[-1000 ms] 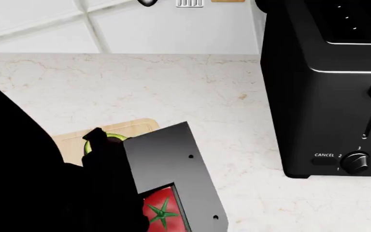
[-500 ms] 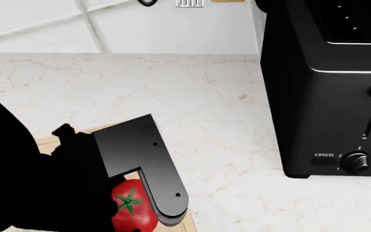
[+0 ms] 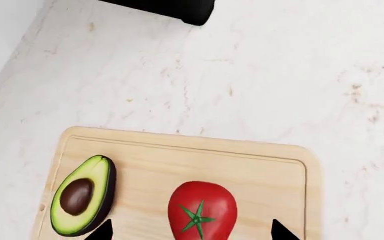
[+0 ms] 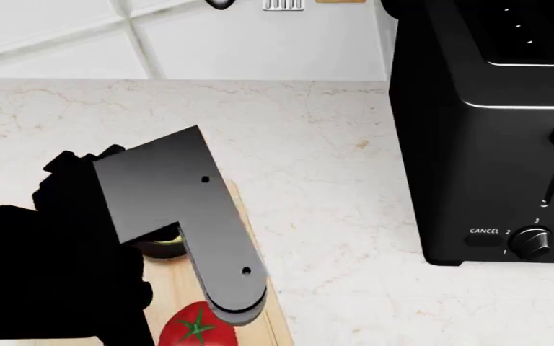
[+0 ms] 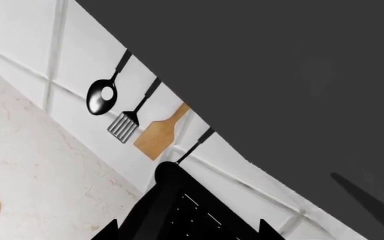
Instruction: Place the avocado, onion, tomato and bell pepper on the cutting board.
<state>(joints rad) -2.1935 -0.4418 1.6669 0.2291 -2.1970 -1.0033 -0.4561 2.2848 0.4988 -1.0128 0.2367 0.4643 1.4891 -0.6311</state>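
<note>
The pale wooden cutting board [image 3: 259, 165] lies on the marble counter. On it the halved avocado [image 3: 82, 196] rests cut side up, and beside it lies the red tomato [image 3: 202, 210] with its green calyx up. My left gripper [image 3: 192, 232] hovers above the tomato, open, its two fingertips [image 3: 102, 231] wide apart and clear of it. In the head view the left arm [image 4: 171, 209] covers most of the board [image 4: 256, 288]; the tomato [image 4: 195, 328] and a sliver of avocado [image 4: 166, 246] show. My right gripper [image 5: 188, 231] is open and empty. The onion and bell pepper are out of view.
A big black toaster [image 4: 489, 130] stands at the counter's right, with its dial [image 4: 532, 241] facing me; the right wrist view looks down past it. Utensils [image 5: 128, 112] hang on the tiled wall behind. Marble counter [image 4: 306, 144] spreads between board and toaster.
In the head view the left arm has swung left and risen. The tomato went left with it, then stayed low on the board as the arm lifted off.
</note>
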